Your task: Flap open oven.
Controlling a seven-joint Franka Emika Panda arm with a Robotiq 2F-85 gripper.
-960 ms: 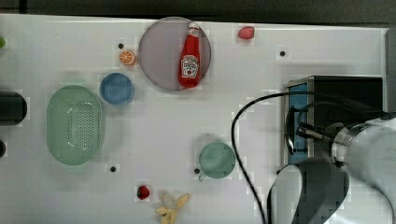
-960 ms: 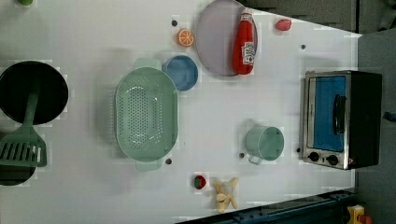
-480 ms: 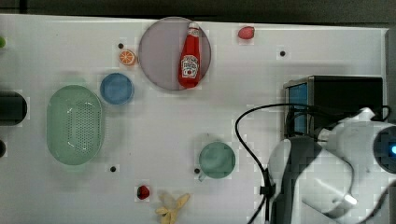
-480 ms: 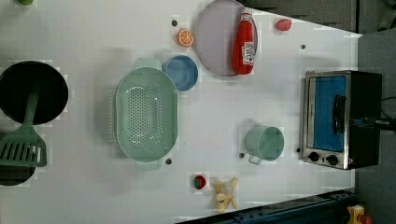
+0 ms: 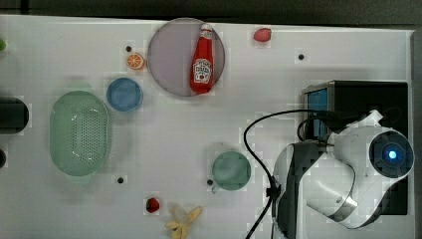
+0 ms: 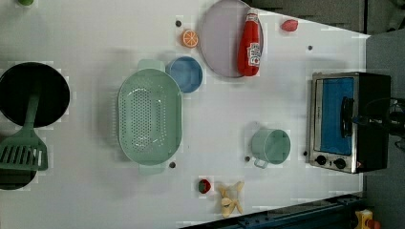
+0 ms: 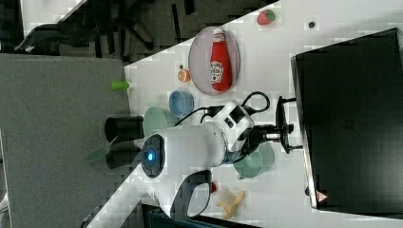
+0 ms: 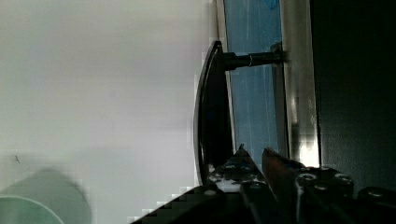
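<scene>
White table (image 5: 278, 89) holds the toaster oven (image 6: 367, 95) at the left view's right edge, well apart from the green colander (image 6: 149, 116), plate (image 5: 171, 57) with ketchup bottle (image 5: 202, 62) and green cup (image 5: 231, 171). Franka arm (image 5: 348, 184) hangs over the oven's front in the top view. Oven door (image 6: 334, 114) is not yet flapped down, blue glass flush in its frame. Gripper (image 8: 254, 156) sits right at the black bar handle (image 8: 212, 109), jaws nearly closed with one finger tucked behind the bar, hooking it rather than clamping as far as I can judge. Reach looks done; the pull down and outward is all still left
</scene>
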